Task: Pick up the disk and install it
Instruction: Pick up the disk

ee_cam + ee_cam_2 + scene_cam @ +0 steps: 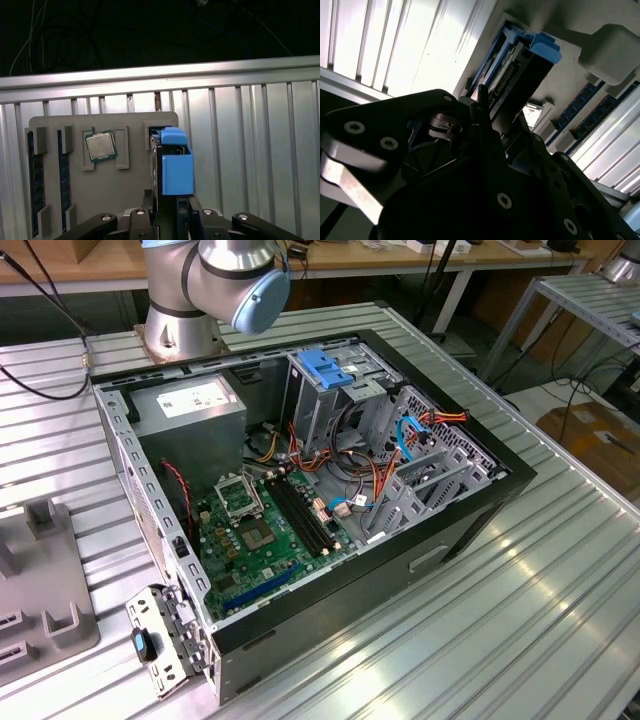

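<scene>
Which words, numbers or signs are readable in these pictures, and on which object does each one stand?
No text can be read anywhere.
White label on the power supply: print too small to read.
Motherboard: markings too small to read.
Processor: print on its lid too faint to read.
The disk, blue carrier side: no print seen.
</scene>
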Robot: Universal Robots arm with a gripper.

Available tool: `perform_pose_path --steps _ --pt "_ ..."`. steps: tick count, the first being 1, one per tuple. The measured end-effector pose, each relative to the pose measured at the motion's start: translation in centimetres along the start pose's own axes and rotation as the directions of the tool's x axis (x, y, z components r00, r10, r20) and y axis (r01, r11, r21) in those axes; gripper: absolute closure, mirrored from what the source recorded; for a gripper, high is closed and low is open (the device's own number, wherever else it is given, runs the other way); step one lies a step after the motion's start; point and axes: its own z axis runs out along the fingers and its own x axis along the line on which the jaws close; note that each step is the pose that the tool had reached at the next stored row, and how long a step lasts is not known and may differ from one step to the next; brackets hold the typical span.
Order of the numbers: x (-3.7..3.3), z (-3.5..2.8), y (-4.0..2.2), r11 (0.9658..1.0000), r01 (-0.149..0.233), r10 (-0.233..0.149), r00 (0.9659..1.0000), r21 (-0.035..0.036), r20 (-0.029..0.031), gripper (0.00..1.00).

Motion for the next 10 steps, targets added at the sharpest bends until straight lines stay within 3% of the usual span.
perform_pose_path --steps 10 --pt "0.00 0.05 0.00 1.0000 0.000 0.000 1.0000 0.0001 0.0000 0.65"
